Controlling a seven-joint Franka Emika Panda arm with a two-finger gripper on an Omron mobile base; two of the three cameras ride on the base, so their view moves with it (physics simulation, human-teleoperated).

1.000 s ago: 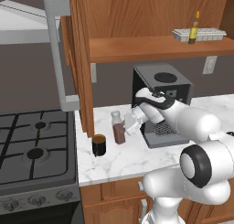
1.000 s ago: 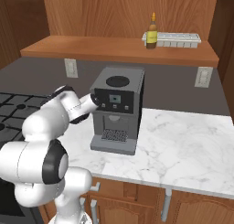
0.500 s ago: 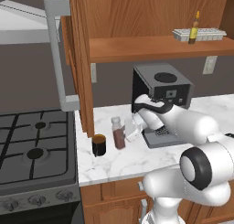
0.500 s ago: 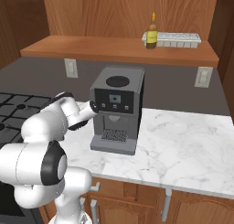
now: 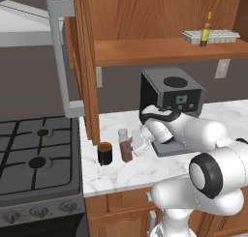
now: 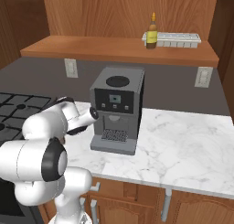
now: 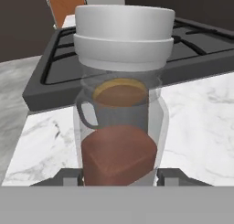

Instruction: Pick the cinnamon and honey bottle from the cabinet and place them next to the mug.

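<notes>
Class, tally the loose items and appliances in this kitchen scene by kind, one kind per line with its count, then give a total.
Spice jars: 1, the cinnamon
Bottles: 1, the honey bottle
Mugs: 1, the mug
Trays: 1, the white tray
Coffee machines: 1, the coffee machine
Stoves: 1, the stove
Total: 6

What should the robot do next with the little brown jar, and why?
Probably let go and back the tool away. The cinnamon already stands upright on the counter beside the mug, and the honey bottle waits on the cabinet shelf.
</notes>
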